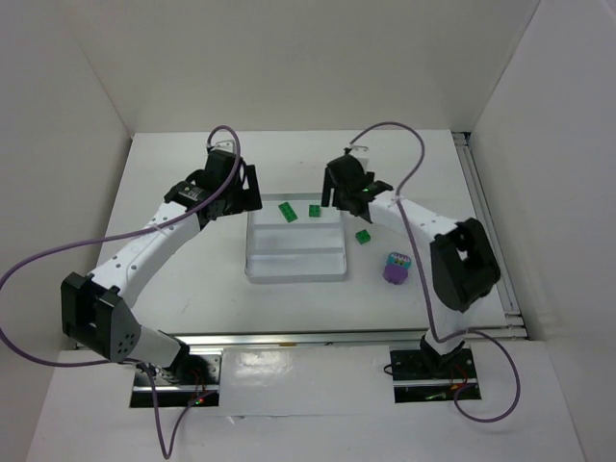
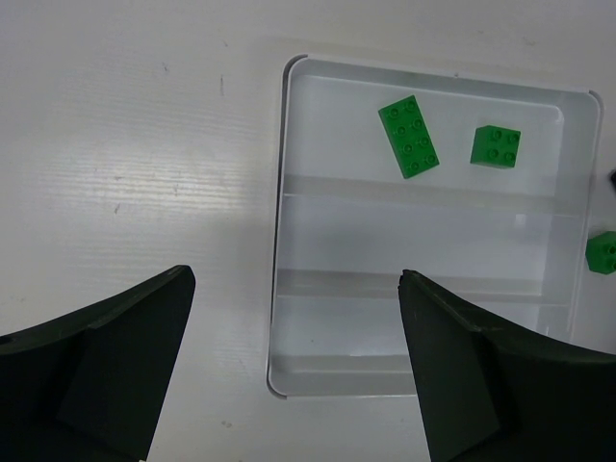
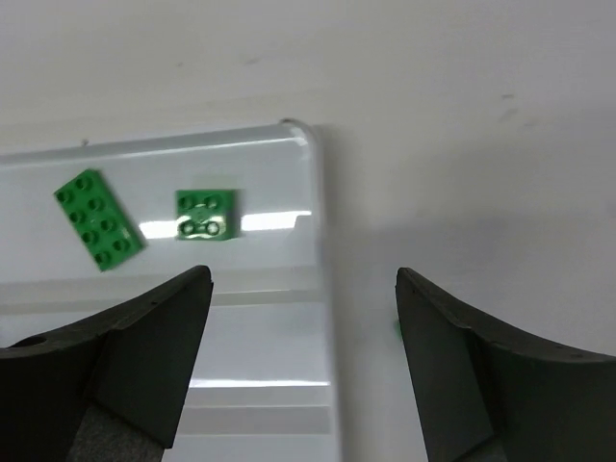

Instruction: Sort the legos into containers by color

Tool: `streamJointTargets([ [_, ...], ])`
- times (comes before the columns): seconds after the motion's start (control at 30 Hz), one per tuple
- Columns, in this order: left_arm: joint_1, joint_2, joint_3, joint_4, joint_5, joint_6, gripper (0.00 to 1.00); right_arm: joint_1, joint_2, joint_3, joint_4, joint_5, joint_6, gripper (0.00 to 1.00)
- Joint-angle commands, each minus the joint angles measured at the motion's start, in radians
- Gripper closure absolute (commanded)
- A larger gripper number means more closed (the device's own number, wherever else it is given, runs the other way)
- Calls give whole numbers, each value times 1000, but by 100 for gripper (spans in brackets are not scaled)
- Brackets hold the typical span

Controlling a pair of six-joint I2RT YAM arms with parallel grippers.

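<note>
The clear whitish tray [image 1: 294, 262] lies mid-table, its compartments split by ridges. In its far compartment lie two green legos: a long brick [image 1: 288, 212] [image 2: 409, 138] [image 3: 99, 219] and a square one [image 1: 315, 211] [image 2: 496, 146] [image 3: 205, 215], the latter with its studs up. A third green brick [image 1: 363, 237] [image 2: 603, 252] rests on the table just right of the tray. My left gripper [image 1: 250, 191] [image 2: 296, 289] hangs open over the tray's left rim [image 2: 281, 241]. My right gripper [image 1: 335, 195] [image 3: 303, 284] is open and empty above the tray's right rim [image 3: 323, 289].
A small purple round cup [image 1: 396, 269] stands on the table right of the tray, with a pale teal-and-lilac piece [image 1: 397, 259] in its top. White walls enclose the table at the back and sides. A metal rail [image 1: 486, 221] runs along the right edge.
</note>
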Motion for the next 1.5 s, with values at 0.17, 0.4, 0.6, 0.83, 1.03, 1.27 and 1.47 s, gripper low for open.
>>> streamJointTargets([
  [0.17,-13,32,25,24,5,18,0,-148,-224,-233,-16,-34,-46,15],
  [0.4,-22,53,34,24,14,18,0,-148,-248,-310,-49,-80,-131,13],
  [0.6,-22,53,34,24,14,29,0,-148,-158,-287,-40,-195,-221,13],
  [0.83,-32,63,43,24,14,29,0,-148,-97,-287,-5,-170,-221,22],
  [1.03,-32,72,52,24,14,29,0,-148,-55,-296,38,-158,-203,30],
  [1.27,-32,81,62,24,14,29,0,-148,-11,-276,61,-167,-192,41],
  [1.47,-41,81,62,24,5,29,0,-148,-75,-276,63,-68,-168,60],
])
